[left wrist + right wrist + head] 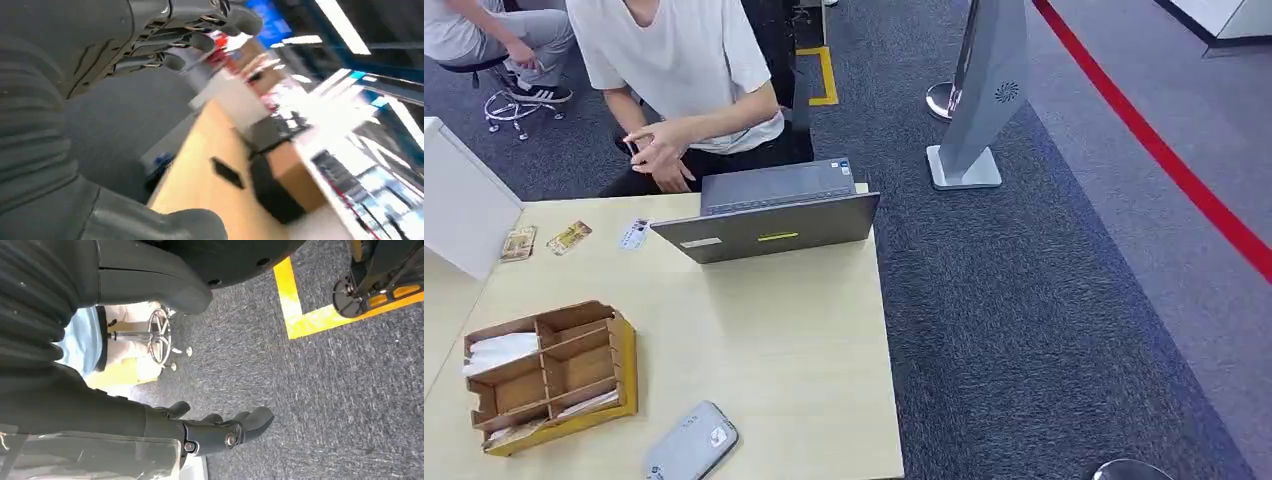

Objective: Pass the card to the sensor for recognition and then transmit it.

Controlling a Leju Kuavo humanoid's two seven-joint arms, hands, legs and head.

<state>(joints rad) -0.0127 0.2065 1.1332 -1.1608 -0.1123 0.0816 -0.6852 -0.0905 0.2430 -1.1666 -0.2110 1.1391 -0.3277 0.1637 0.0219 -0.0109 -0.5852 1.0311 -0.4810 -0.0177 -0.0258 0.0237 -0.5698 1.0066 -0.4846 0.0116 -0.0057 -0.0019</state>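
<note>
A wooden card organizer [549, 375] stands on the near left of the light wooden table [774, 350]. White cards [499, 352] lie in its compartments. A flat grey sensor device [691, 445] lies at the table's near edge, just right of the organizer. Three loose cards [569, 237] lie at the far left of the table. In the blurred left wrist view my left hand [75, 100] has its fingers [190, 42] spread away from the thumb and holds nothing. My right hand [125, 415] hangs over grey carpet, its fingers [220, 432] apart and empty.
An open grey laptop [769, 210] stands at the table's far edge, with a seated person [684, 80] behind it. A white box [459, 200] sits at the far left. A silver stand [979, 100] stands on the carpet to the right, beside a red barrier belt [1164, 150].
</note>
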